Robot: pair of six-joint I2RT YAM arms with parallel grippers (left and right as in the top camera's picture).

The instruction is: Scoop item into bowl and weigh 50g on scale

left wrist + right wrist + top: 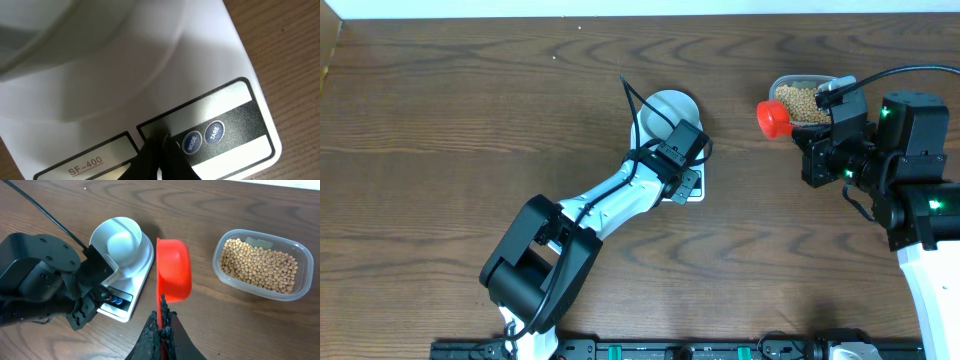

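The white scale (692, 190) (150, 85) (131, 285) lies mid-table with the pale bowl (668, 108) (120, 237) on it, empty. My left gripper (161, 146) (685, 180) is shut, its tips pressed on the scale's panel just left of the MODE and TARE buttons (202, 137). My right gripper (162, 317) (817, 150) is shut on the handle of an empty red scoop (173, 270) (774, 118), held above the table between the scale and the clear tub (262, 265) (800, 98) of tan beans (260, 267).
The left arm (600, 210) (40, 285) reaches across the table's middle to the scale. The tub stands at the far right near the table's back edge (640, 16).
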